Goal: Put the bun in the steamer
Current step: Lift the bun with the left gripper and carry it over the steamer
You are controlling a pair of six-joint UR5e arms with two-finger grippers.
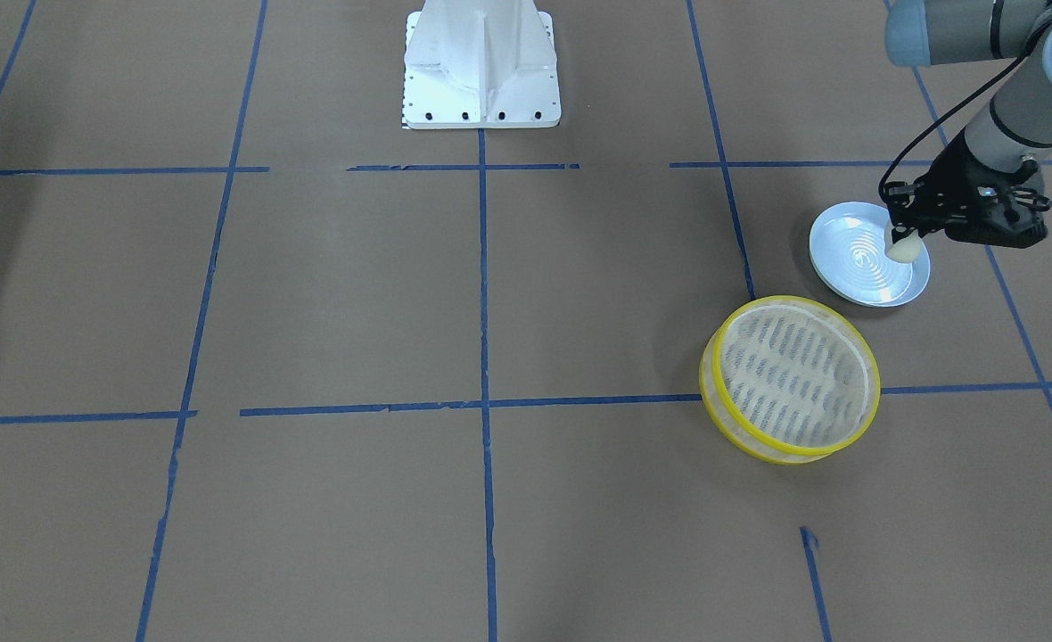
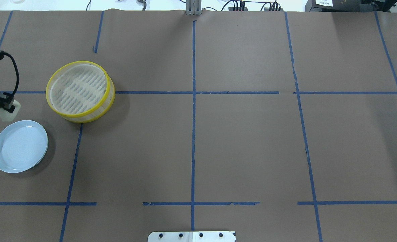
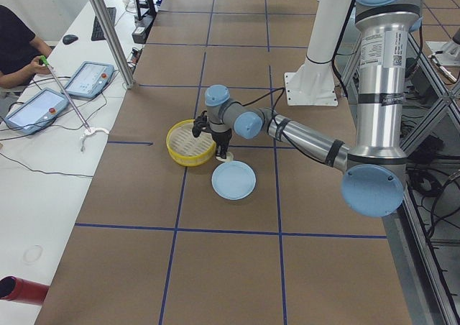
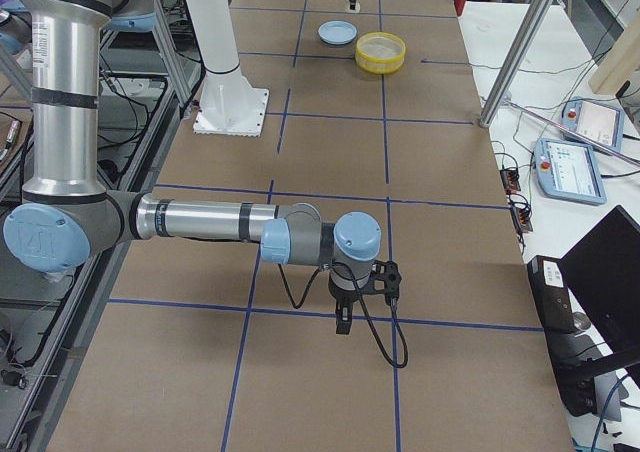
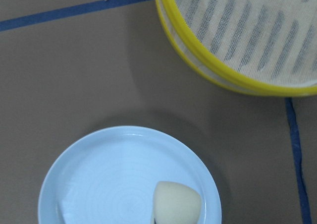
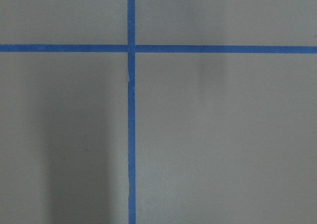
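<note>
left hand (image 1: 898,237): aloft, clamped on bun (image 1: 905,251) | right hand (image 4: 343,326): pointing down

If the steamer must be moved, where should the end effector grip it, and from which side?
Grip the steamer by its wall at the yellow rim, from above, one finger inside and one outside. It sits upright and open, and looks too wide to span. The left end effector holds the bun.

Matt brown paper covers the tabletop (image 2: 245,141); the plate (image 2: 20,146) looks glossy, the steamer (image 2: 79,88) has smooth plastic rims, the bun (image 1: 905,250) matt.
</note>
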